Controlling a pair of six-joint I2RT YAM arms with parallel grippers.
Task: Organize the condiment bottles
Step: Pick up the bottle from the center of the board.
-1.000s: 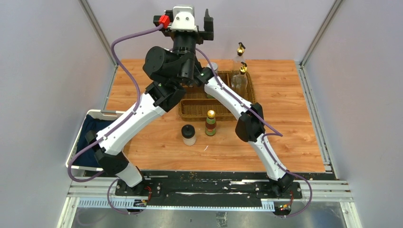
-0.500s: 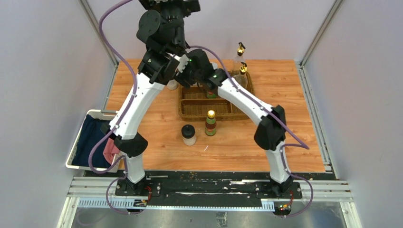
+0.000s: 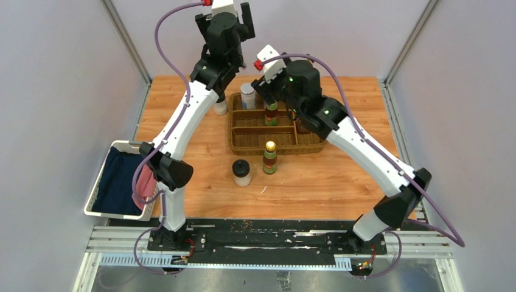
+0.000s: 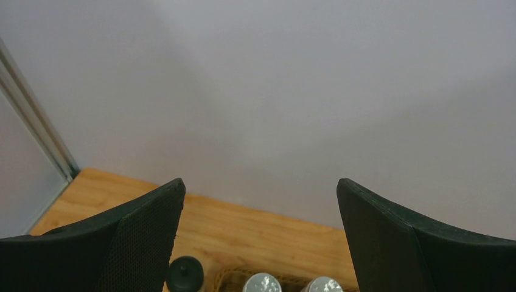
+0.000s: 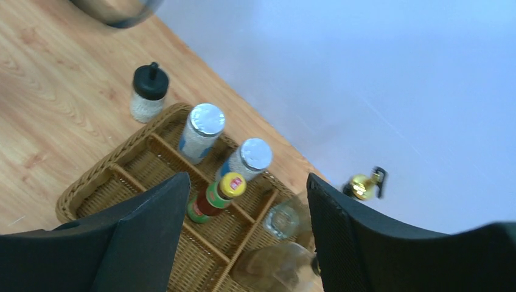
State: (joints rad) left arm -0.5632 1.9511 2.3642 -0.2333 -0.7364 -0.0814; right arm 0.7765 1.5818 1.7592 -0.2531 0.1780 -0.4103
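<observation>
Three bottles stand outside the wicker tray (image 3: 243,148): near jar (image 3: 241,172), far-left jar (image 3: 220,107), near sauce bottle (image 3: 269,157). The left gripper (image 4: 258,185) and right gripper (image 5: 246,177) hang spread, empty.

Left pincer (image 4: 260,185), right pincer (image 5: 246,179), jaws apart

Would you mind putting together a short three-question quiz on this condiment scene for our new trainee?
1. True or false: a red-and-green-labelled sauce bottle stands on the wooden table in front of the brown wicker divided tray, outside it.
2. How many silver-lidded shakers stand inside the tray? A) one B) two C) three
3. Short answer: what does the left gripper hold?

Key: 1 true; 2 B; 3 nothing, its jaws stand wide open and empty.
</observation>
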